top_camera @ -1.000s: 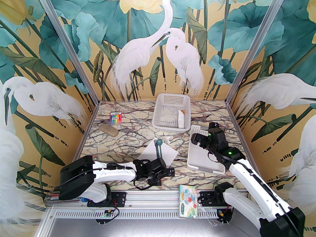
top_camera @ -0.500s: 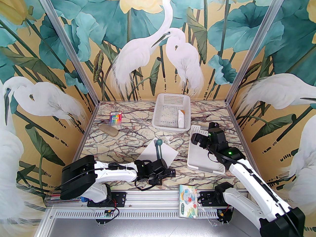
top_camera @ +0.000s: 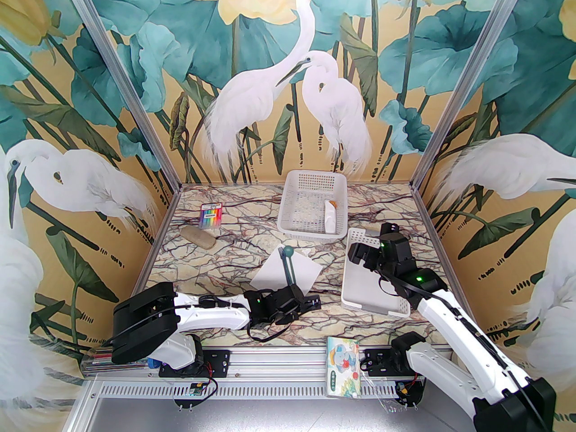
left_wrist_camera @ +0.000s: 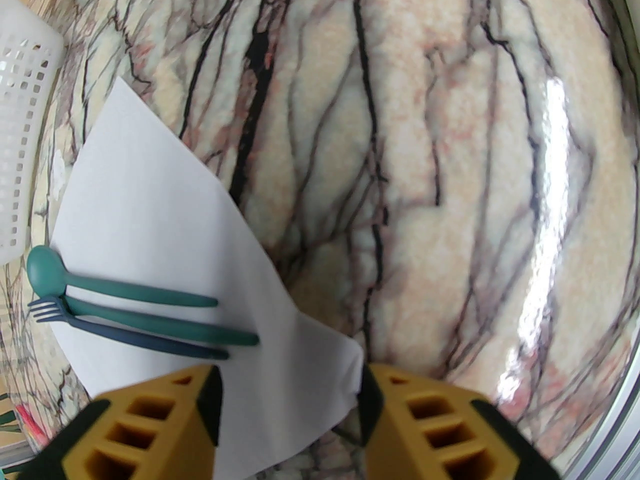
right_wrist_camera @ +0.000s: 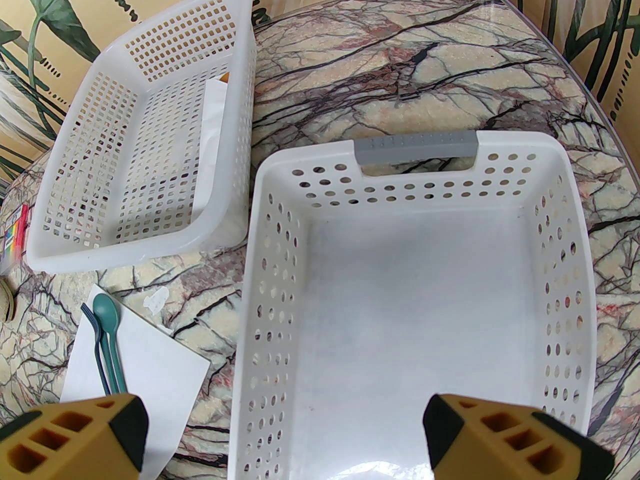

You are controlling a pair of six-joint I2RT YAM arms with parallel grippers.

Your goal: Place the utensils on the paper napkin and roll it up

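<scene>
Since the earlier frame, the left end effector (top_camera: 311, 305) has been moving in on the paper napkin (top_camera: 275, 272) and narrowing. The sheet is now sitting a little farther away, and its near corner is no longer lying bare on the worktop (top_camera: 216, 259). In the left wrist view we are seeing that corner lying between the half-closed jaws, which are not yet pinching it. The fork (left_wrist_camera: 45, 310) and spoon (left_wrist_camera: 45, 268) are lying side by side along the napkin's diagonal. Their heads are reaching its far corner and their handles are pointing back at the left end effector, the nearer one. The right end effector (right_wrist_camera: 285, 443) is hanging wide open, well to the napkin's right, over a handled basket (right_wrist_camera: 417, 143). We are judging that rolling starts from this near corner, along the utensils' long axis.
</scene>
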